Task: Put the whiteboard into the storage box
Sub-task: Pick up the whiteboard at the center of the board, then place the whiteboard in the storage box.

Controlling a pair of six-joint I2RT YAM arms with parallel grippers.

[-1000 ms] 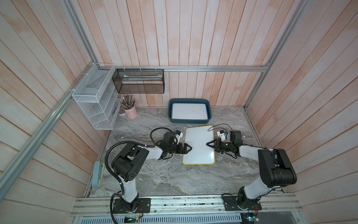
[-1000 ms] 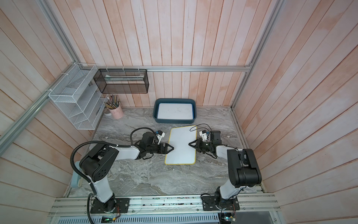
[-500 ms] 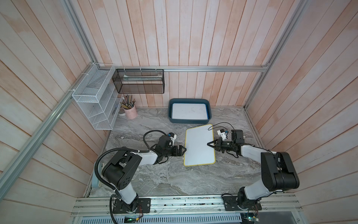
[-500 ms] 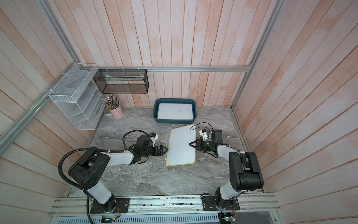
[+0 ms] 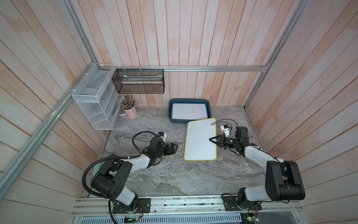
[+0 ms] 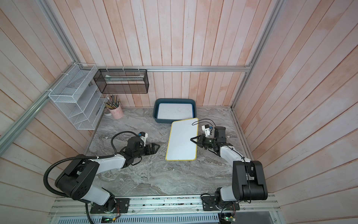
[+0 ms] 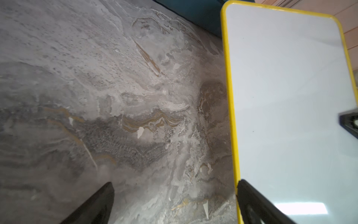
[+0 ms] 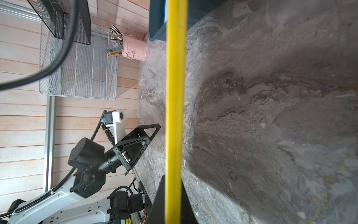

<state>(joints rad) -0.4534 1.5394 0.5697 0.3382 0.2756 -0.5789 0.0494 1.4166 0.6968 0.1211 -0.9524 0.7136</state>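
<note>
The whiteboard [image 5: 200, 139] [image 6: 182, 139], white with a yellow frame, sits right of the table's middle. Its far corner overlaps the front rim of the storage box [image 5: 170, 108] [image 6: 156, 110], a dark teal tub at the back wall. My right gripper [image 5: 211, 139] [image 6: 192, 139] is shut on the whiteboard's right edge. The right wrist view shows the yellow edge [image 8: 175, 97] between the jaws of that gripper [image 8: 173, 178], with a shadow on the table beneath. My left gripper [image 5: 175, 147] [image 6: 157, 147] [image 7: 175, 183] stands open and empty, just left of the board [image 7: 290, 116].
A second whiteboard [image 5: 188, 111] lies flat inside the storage box. A pink pencil cup [image 5: 130, 112] stands at the back left. Above it, a white wire shelf [image 5: 95, 100] and a black mesh rack [image 5: 139, 81] hang on the walls.
My left gripper has drawn back leftward from the board's left edge. The right gripper has closed on the right edge, and the board has shifted toward the storage box.
</note>
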